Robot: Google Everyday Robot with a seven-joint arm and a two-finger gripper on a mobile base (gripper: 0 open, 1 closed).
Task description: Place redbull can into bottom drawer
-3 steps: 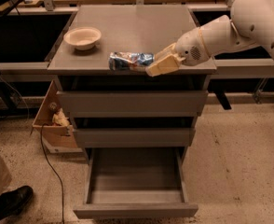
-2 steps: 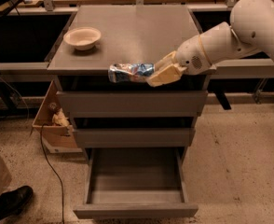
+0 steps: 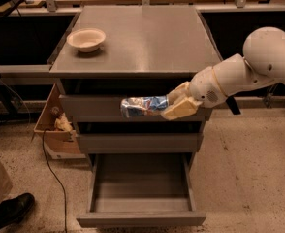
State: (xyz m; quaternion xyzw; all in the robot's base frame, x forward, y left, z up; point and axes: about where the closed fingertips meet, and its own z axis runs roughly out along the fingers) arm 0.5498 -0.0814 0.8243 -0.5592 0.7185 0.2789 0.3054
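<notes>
One gripper (image 3: 174, 104), clamped on the can (image 3: 142, 106), hangs before the top drawer (image 3: 91, 107), above the open bottom drawer (image 3: 141, 218). White bowl (image 3: 86, 39) on cabinet (image 3: 147, 42); cardboard box (image 3: 51, 128) at left, partly hidden.

Dim indoor scene, lit from above. The cabinet top (image 3: 142, 38) carries a soft, pale sheen, and the white bowl (image 3: 86, 39) casts a short shadow at its base. The recesses under the top and between the drawers lie in deep shadow; the open bottom drawer (image 3: 140, 183) is dull and evenly lit inside. The gripper (image 3: 167, 106), in front of the top drawer (image 3: 94, 108), clamps the redbull can (image 3: 142, 106), whose wrinkled metal shows small glints. The white arm (image 3: 239, 74) is the brightest surface.
</notes>
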